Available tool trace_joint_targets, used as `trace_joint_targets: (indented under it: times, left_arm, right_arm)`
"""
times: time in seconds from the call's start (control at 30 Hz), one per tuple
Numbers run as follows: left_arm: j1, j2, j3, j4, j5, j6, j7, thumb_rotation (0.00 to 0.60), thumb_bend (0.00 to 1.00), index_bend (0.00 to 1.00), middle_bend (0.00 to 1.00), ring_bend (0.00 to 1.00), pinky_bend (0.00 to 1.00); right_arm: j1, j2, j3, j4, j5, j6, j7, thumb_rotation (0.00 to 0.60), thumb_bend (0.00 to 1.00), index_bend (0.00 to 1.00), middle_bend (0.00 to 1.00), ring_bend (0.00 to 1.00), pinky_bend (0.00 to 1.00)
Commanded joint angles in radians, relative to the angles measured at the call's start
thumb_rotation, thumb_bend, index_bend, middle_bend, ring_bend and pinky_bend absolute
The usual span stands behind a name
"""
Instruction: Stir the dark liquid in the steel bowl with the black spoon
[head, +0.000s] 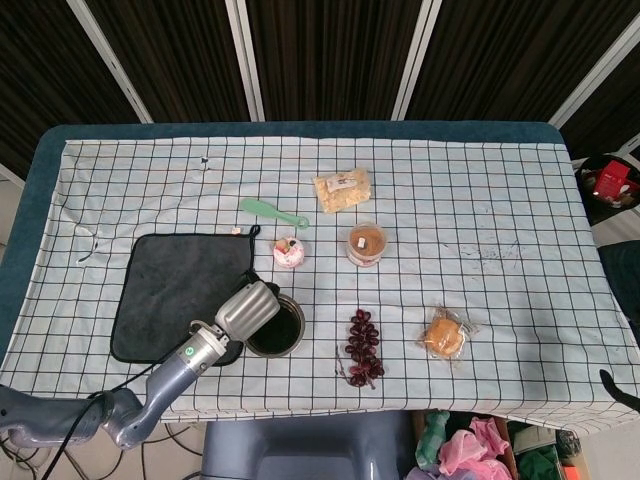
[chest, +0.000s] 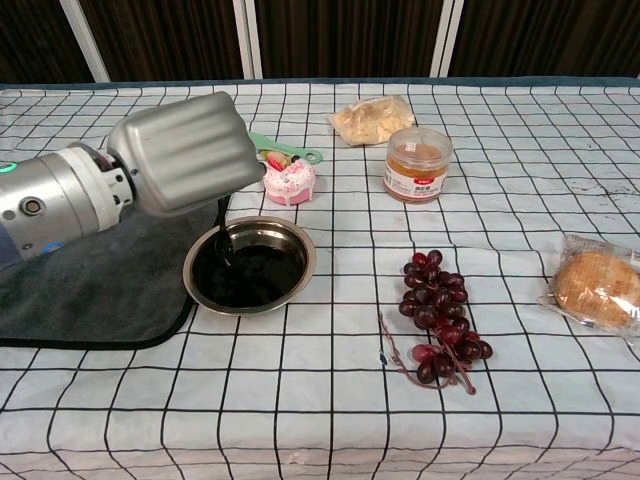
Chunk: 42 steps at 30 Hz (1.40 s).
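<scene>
The steel bowl (chest: 303, 257) (head: 295, 337) stands just right of a dark towel and holds dark liquid (chest: 246, 279). My left hand (chest: 185, 152) (head: 247, 308) hangs over the bowl's left rim, fingers curled into a fist. From under the fist a thin black spoon (chest: 222, 228) runs down into the liquid at the bowl's left side. The grip itself is hidden by the back of the hand. Only a black fingertip of my right hand shows, at the head view's right edge.
A dark grey towel (chest: 90, 290) lies under my left forearm. Behind the bowl are a pink cupcake (chest: 288, 180) and a green spoon (chest: 293, 151). A lidded jar (chest: 418, 163), a snack bag (chest: 372, 118), grapes (chest: 440, 330) and a wrapped bun (chest: 598, 288) lie to the right.
</scene>
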Motion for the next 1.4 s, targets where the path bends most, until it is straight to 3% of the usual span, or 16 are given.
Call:
trace_joint_targets:
  times: [0.03, 0.33, 0.63, 1.1, 1.4]
  left_arm:
    - [-0.019, -0.033, -0.028, 0.027, -0.015, -0.022, 0.023, 0.600, 0.45, 0.68, 0.90, 0.94, 0.88]
    - [-0.068, -0.133, -0.080, 0.060, 0.005, -0.041, 0.063, 0.600, 0.45, 0.68, 0.90, 0.94, 0.88]
    - [-0.073, -0.178, -0.062, 0.039, 0.029, -0.054, 0.091, 0.600, 0.45, 0.68, 0.91, 0.94, 0.88]
    - [0.011, -0.029, 0.040, -0.140, 0.097, -0.002, 0.025, 0.600, 0.45, 0.69, 0.91, 0.94, 0.88]
    - [0.049, 0.042, 0.079, -0.147, 0.112, -0.010, -0.027, 0.600, 0.45, 0.69, 0.91, 0.94, 0.88]
  right_arm:
    - [-0.001, 0.001, 0.001, 0.001, 0.001, 0.002, 0.004, 0.600, 0.23, 0.07, 0.01, 0.06, 0.21]
    - [-0.004, 0.004, 0.001, 0.003, -0.002, 0.006, 0.016, 0.600, 0.23, 0.07, 0.01, 0.06, 0.21]
    - [-0.009, 0.008, 0.002, 0.003, -0.005, 0.015, 0.027, 0.600, 0.23, 0.07, 0.01, 0.06, 0.21]
    - [-0.005, 0.004, -0.001, 0.000, -0.010, 0.011, 0.013, 0.600, 0.23, 0.07, 0.01, 0.06, 0.21]
    - [-0.002, 0.000, -0.001, -0.001, -0.005, 0.004, 0.002, 0.600, 0.23, 0.07, 0.01, 0.06, 0.21]
